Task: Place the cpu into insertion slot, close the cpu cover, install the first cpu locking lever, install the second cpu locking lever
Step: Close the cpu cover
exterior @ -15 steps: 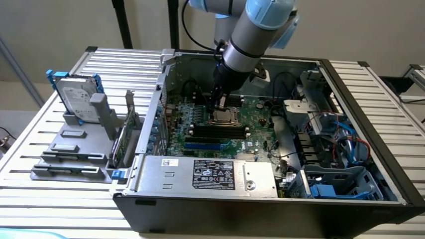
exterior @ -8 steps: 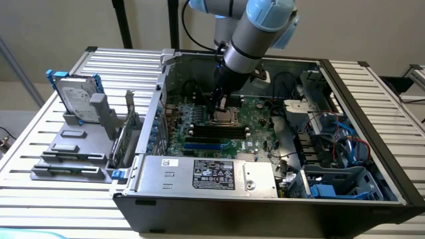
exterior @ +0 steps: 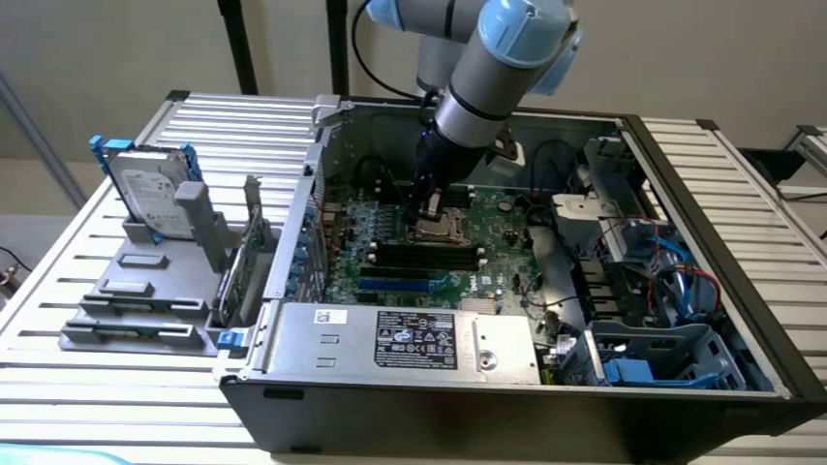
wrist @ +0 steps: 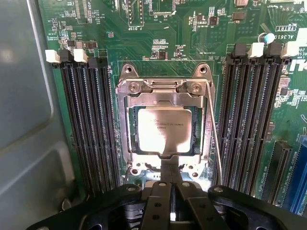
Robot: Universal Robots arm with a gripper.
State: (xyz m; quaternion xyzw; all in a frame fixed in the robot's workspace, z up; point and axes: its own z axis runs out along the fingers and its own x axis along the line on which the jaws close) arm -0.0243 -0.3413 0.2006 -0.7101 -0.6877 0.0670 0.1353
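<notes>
In my wrist view the jaws are pinched shut, tips at the near edge of the cpu cover (wrist: 165,88), which lies flat over the insertion slot (wrist: 133,143). The cpu (wrist: 163,129) sits inside, silver face up, its edges parallel to the black memory slots (wrist: 88,124) flanking it. A thin lever (wrist: 214,134) slants alongside. The exterior view adds the open case (exterior: 452,417) on the slatted counter (exterior: 104,407).

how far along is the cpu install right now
Done: the cpu sits in the insertion slot, with the cpu cover down over it. In hand: the shut gripper holds nothing, its tip at the cover's edge. Left: the locking levers; one thin lever lies beside the cover, latching unclear.
</notes>
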